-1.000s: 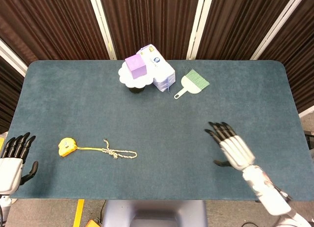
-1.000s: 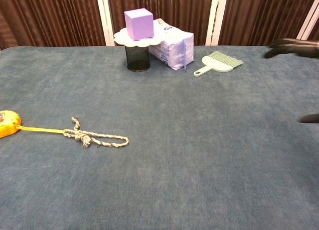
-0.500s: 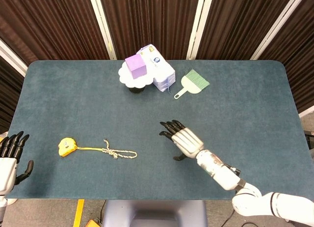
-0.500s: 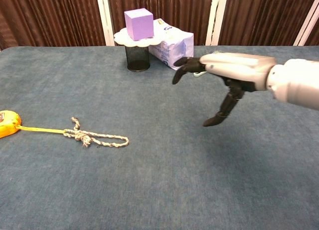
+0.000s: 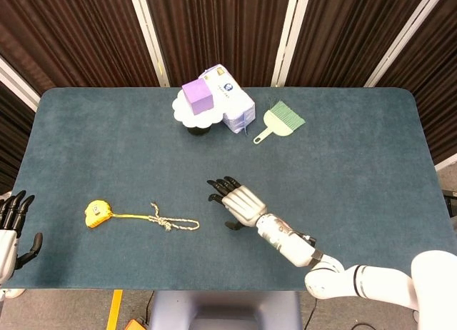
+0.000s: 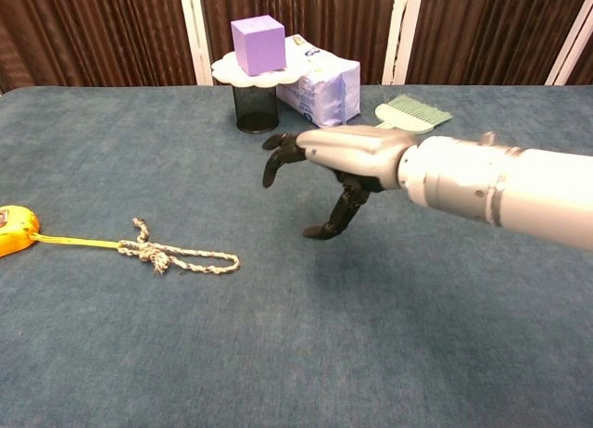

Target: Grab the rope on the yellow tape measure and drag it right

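Observation:
The yellow tape measure (image 5: 96, 213) (image 6: 14, 231) lies near the table's left front. Its short yellow tape leads right to a knotted, looped rope (image 5: 173, 223) (image 6: 181, 256) flat on the cloth. My right hand (image 5: 235, 202) (image 6: 324, 164) hovers over the table to the right of the rope's loop, palm down, fingers apart and bent downward, thumb hanging below, holding nothing. It is clear of the rope. My left hand (image 5: 10, 231) sits off the table's left front corner, fingers spread and empty, seen only in the head view.
At the back centre a purple cube (image 5: 198, 96) (image 6: 258, 44) rests on a white scalloped plate atop a dark mesh cup (image 6: 257, 108). A white and blue packet (image 5: 232, 106) (image 6: 320, 85) lies beside it, and a green hand brush (image 5: 280, 121) (image 6: 413, 112) to its right.
My right hand has swept left across the table, from the right side to just right of the rope's loop. My left hand has slipped a little lower off the corner.

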